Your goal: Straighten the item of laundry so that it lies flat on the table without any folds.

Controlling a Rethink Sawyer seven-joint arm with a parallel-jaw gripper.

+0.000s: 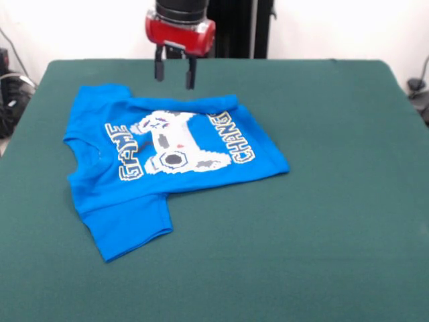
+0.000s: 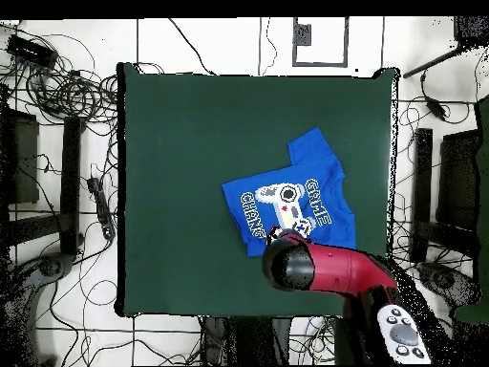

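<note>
The bright blue T-shirt [image 1: 167, 154] lies on the left half of the dark green table [image 1: 322, 221], print side up, collar to the left. Its far side is folded, so the "CHANGER" lettering is cut off at the edge. One sleeve points to the far left and the other spreads toward the near edge. My gripper [image 1: 175, 72] hangs open and empty just above the shirt's far edge, apart from the cloth. In the overhead view the shirt [image 2: 287, 196] lies right of the table's [image 2: 181, 143] middle, and the red arm [image 2: 315, 268] covers the shirt's lower edge and hides the gripper.
The black pedestal [image 1: 238, 27] stands behind the table's far edge. In the overhead view, cables [image 2: 67, 86] and black stands lie on the floor around the table, and a white device with buttons [image 2: 401, 334] sits by the robot's base.
</note>
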